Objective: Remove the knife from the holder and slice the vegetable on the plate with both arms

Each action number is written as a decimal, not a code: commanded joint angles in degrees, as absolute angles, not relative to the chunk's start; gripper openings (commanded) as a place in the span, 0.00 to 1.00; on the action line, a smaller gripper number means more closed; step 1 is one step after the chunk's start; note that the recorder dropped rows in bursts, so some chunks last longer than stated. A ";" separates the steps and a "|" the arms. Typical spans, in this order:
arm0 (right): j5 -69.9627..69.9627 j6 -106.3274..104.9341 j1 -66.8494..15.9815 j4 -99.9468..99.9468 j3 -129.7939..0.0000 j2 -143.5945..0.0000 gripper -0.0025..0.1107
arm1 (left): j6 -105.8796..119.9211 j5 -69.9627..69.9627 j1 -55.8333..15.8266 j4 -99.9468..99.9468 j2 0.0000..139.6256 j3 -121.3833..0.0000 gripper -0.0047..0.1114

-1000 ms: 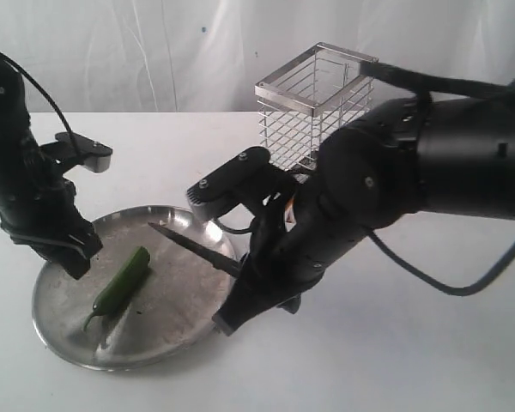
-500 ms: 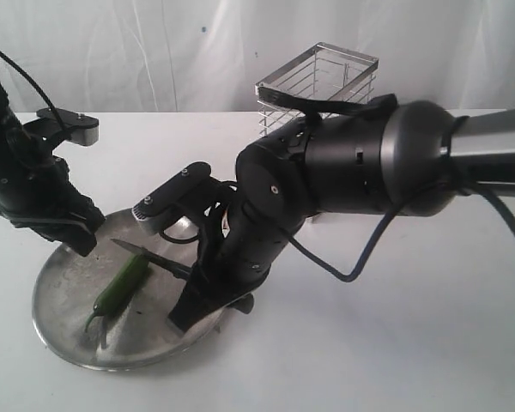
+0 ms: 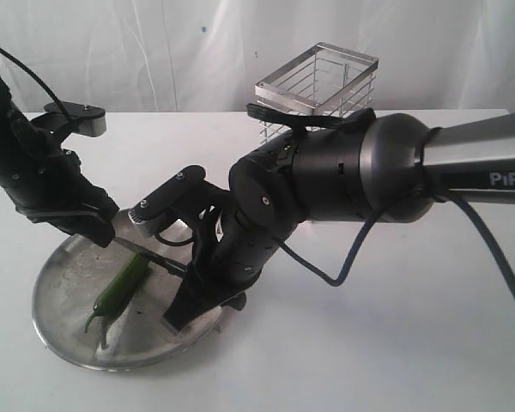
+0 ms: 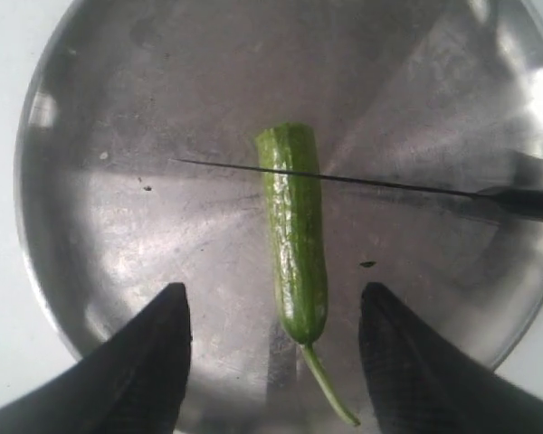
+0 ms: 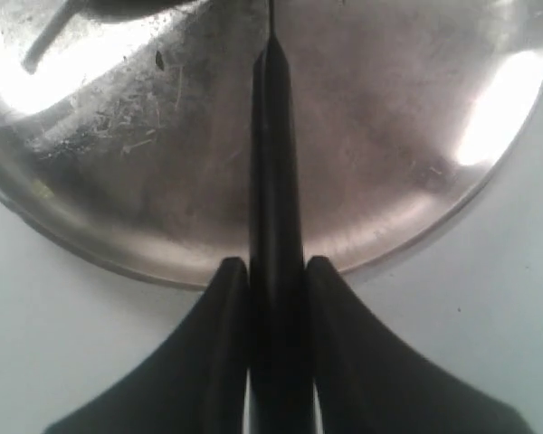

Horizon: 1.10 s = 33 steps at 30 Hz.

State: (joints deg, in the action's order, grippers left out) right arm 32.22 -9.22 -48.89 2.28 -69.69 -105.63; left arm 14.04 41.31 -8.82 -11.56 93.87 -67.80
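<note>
The dark-green vegetable [image 3: 120,287] lies on the steel plate [image 3: 64,348], stem toward the front. My right gripper [image 3: 189,281] is shut on the black knife [image 3: 146,252] by its handle [image 5: 273,181]. The thin blade [image 4: 362,185] crosses the vegetable [image 4: 294,235] near its blunt end; whether it touches I cannot tell. My left gripper [image 3: 99,230] hangs open above the plate's back rim. In its wrist view the left gripper [image 4: 272,289] has a finger on either side of the stem end, apart from it. The wire holder [image 3: 318,81] stands behind, with no knife showing in it.
The big right arm with its grey link [image 3: 489,167] spans the table in front of the holder. A loose cable [image 3: 352,257] loops beneath it. White table surface [image 3: 395,343] lies to the right of the plate.
The right arm has swung left, carrying the knife from the plate's right side to across the vegetable. The left gripper has shifted right, nearer the blade tip.
</note>
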 commanded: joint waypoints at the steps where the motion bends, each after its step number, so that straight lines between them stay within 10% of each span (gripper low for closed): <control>1: 30.52 -7.89 -48.98 0.00 -70.20 -105.55 0.02 | 15.27 41.83 -8.65 -13.48 93.31 -67.95 0.55; 33: 28.72 -5.86 -48.98 -0.61 -70.20 -109.16 0.02 | 21.76 27.48 -8.65 -22.27 93.68 -59.45 0.55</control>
